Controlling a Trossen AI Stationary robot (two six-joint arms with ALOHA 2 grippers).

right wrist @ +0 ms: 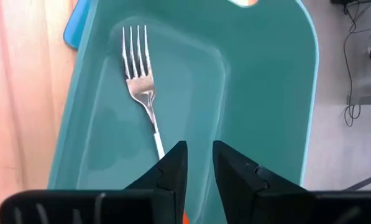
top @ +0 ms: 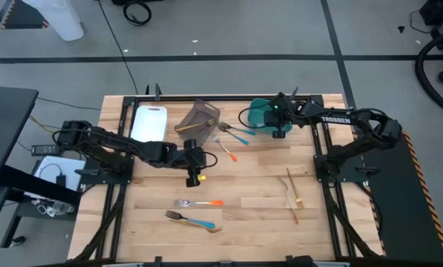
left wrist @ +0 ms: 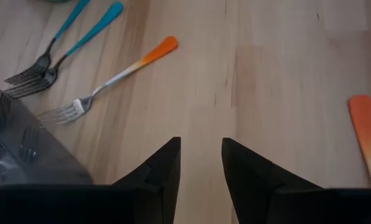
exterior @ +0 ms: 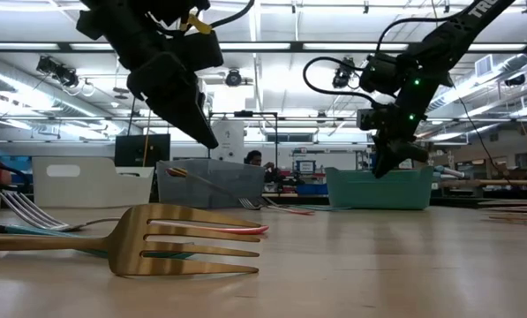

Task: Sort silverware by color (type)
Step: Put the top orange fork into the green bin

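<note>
My right gripper [right wrist: 199, 163] hangs over the teal bin [top: 260, 113], fingers a little apart and holding nothing. A fork [right wrist: 140, 93] lies flat on the bin floor [right wrist: 253, 93], its handle running under my fingers; an orange bit shows there. My left gripper [left wrist: 201, 163] hovers open above bare table near the grey-brown bin [top: 199, 117]. Close to it lie an orange-handled fork [left wrist: 120, 76] and two blue-handled forks [left wrist: 61, 46]. Nearer the front edge are another orange fork [top: 199, 202] and a blue one [top: 191, 220]. Gold forks lie to the right.
A white bin [top: 148, 122] stands left of the grey-brown bin, which holds a gold utensil [top: 187, 127] leaning on its rim. A gold fork [exterior: 184, 243] lies by the near edge. Bare wood [top: 258, 167] stretches between the arms.
</note>
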